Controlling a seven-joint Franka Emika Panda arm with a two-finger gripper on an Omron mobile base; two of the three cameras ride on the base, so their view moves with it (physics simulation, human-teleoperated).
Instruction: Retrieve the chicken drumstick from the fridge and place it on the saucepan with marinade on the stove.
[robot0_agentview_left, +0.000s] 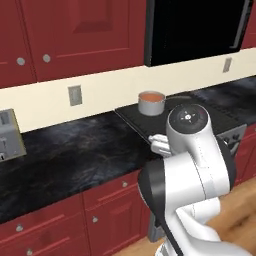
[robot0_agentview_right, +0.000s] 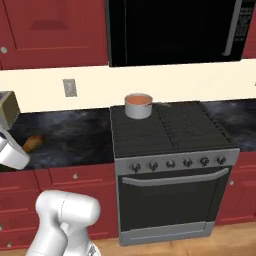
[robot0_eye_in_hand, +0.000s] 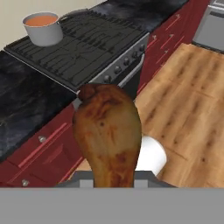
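ok, gripper (robot0_eye_in_hand: 111, 181) clamped on the chicken drumstick (robot0_eye_in_hand: 108, 133), held up over the wood floor (robot0_eye_in_hand: 192, 96) in front of the red cabinets (robot0_eye_in_hand: 48, 148). saucepan (robot0_agentview_right: 138, 105) sits on the stove (robot0_agentview_right: 170, 131) back-left corner, holding orange-red marinade (robot0_agentview_right: 138, 101).

Mottled brown chicken drumstick (robot0_eye_in_hand: 108, 133), silver saucepan (robot0_agentview_left: 151, 104), orange-red marinade (robot0_agentview_left: 151, 96), black stove (robot0_agentview_right: 167, 129), seemingly marbled dark counter (robot0_agentview_left: 70, 155)

A kitchen: stove (robot0_agentview_right: 170, 135), dark red cabinets (robot0_agentview_left: 75, 35), black stone counter (robot0_agentview_left: 70, 155).
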